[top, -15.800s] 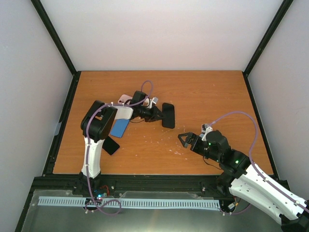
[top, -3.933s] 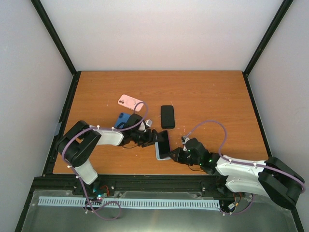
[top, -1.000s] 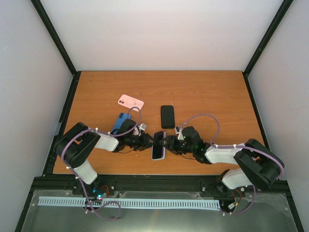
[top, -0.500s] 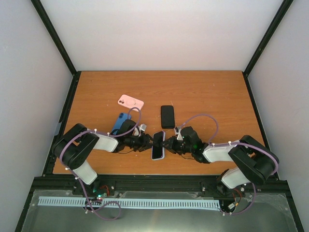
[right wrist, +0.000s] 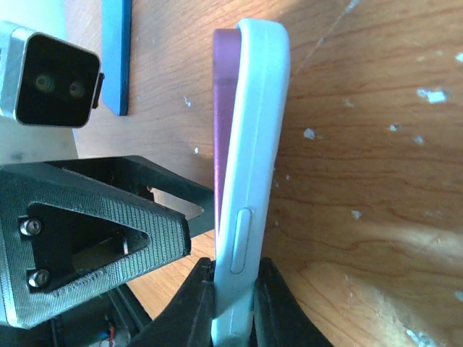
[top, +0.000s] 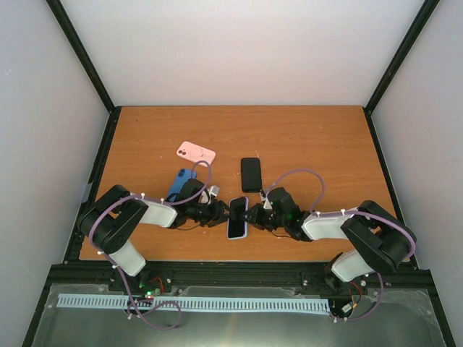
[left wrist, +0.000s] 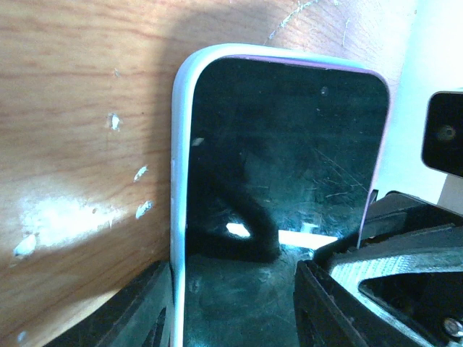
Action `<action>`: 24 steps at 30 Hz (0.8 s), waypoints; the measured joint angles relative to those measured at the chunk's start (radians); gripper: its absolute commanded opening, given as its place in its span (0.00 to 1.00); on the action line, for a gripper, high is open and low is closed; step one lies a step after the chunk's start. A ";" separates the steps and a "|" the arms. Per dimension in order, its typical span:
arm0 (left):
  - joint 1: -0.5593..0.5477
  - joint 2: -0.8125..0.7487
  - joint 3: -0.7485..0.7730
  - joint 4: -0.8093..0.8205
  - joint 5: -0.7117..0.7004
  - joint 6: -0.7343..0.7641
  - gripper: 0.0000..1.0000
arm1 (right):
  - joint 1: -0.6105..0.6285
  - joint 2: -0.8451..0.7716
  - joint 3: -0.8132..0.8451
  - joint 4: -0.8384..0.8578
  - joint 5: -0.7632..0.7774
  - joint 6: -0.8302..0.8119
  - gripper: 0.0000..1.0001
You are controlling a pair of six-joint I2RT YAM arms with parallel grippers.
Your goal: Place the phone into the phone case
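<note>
The phone (top: 237, 217), dark-screened with a lilac body, sits inside a pale phone case (right wrist: 252, 144) near the table's front edge. In the right wrist view a lilac strip (right wrist: 223, 108) shows along the case's left face. My left gripper (top: 223, 212) comes from the left, its fingers loosely around one long edge of the phone (left wrist: 282, 166); this gripper (left wrist: 235, 311) is part open. My right gripper (top: 255, 215) comes from the right and pinches the phone's thickness; in its own view that gripper (right wrist: 235, 303) is shut on the cased edge.
A black phone (top: 251, 174) lies just behind the grippers. A blue phone (top: 181, 182) and a pink one (top: 196, 152) lie to the back left. The blue one (right wrist: 116, 50) also shows in the right wrist view. The table's front edge (top: 239, 260) is close.
My right gripper has closed its jaws onto the phone's edge. The left gripper has opened partway, and the phone has moved.
</note>
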 measured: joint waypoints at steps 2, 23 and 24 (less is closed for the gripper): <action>0.000 -0.006 -0.002 -0.003 -0.001 0.000 0.53 | 0.000 -0.001 0.003 -0.008 0.003 -0.008 0.03; 0.014 -0.447 -0.061 0.112 0.163 0.003 0.29 | 0.002 -0.594 -0.080 -0.045 -0.056 -0.106 0.03; 0.014 -0.453 -0.068 0.144 0.177 -0.005 0.25 | 0.002 -0.606 -0.080 -0.045 -0.057 -0.106 0.03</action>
